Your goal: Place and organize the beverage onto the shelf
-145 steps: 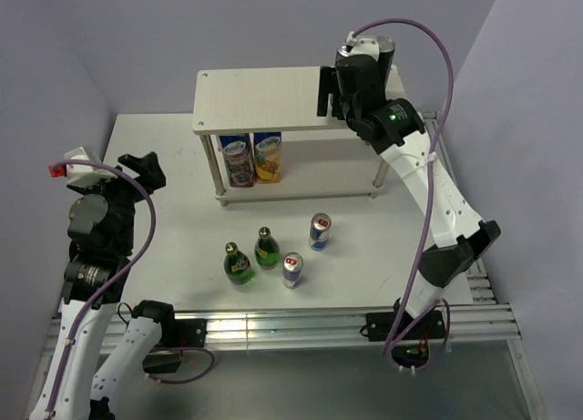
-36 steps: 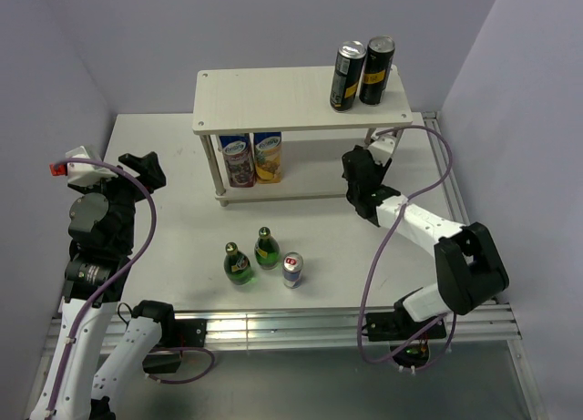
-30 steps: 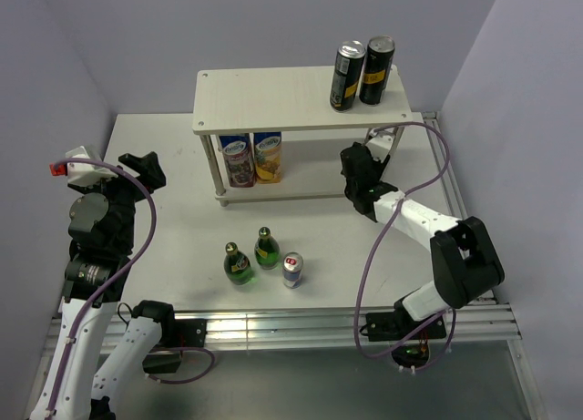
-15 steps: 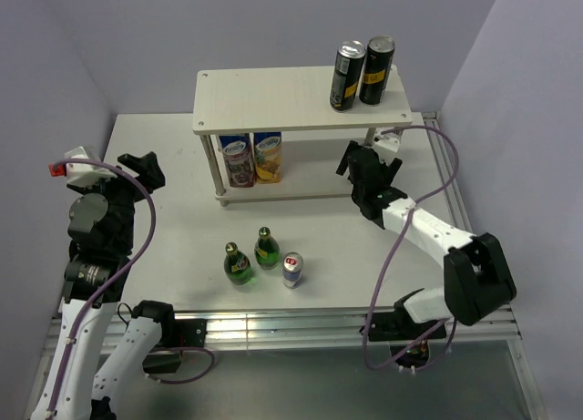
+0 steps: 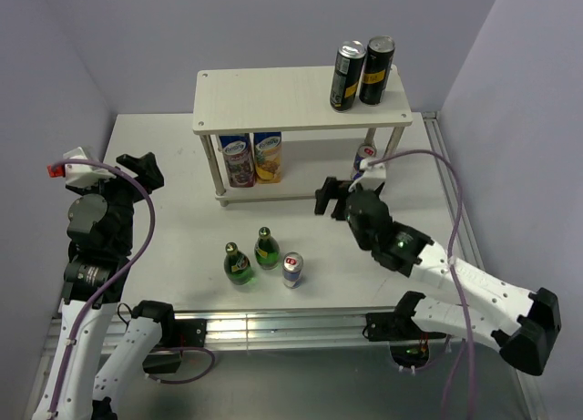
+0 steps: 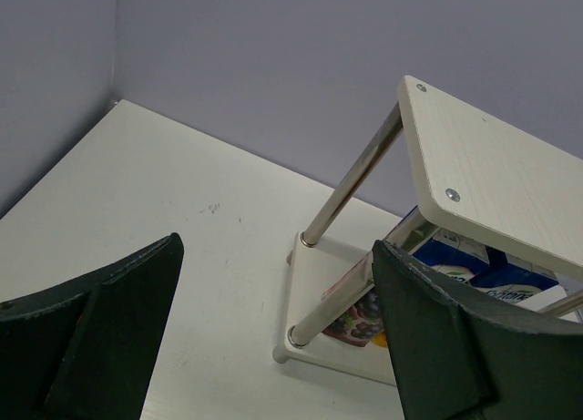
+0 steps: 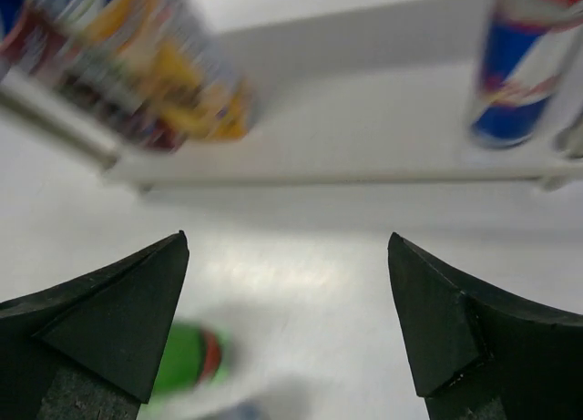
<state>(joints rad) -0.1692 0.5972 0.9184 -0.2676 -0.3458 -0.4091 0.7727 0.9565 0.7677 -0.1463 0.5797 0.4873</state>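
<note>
The shelf [image 5: 291,97] stands at the back of the table. Two tall black cans [image 5: 347,76] stand at the right end of its top board. One slim blue-and-silver can [image 5: 364,155] stands on the lower board's right end, also in the right wrist view [image 7: 515,65]. Two green bottles [image 5: 238,263] and the other slim can [image 5: 291,270] stand on the table in front. My right gripper [image 5: 328,194] is open and empty, hovering before the shelf [image 7: 364,165]; a green bottle top [image 7: 187,361] shows blurred below it. My left gripper [image 5: 143,168] is open and empty at far left, facing the shelf [image 6: 492,174].
Two colourful printed containers [image 5: 253,158] stand on the lower board's left end, also in the left wrist view [image 6: 437,265] and blurred in the right wrist view [image 7: 137,65]. Purple walls close in the back and sides. A metal rail [image 5: 301,324] runs along the near edge.
My right gripper has left a slim blue-and-silver can on the lower board's right end and pulled back left and toward the table's middle, open. The left arm has not moved.
</note>
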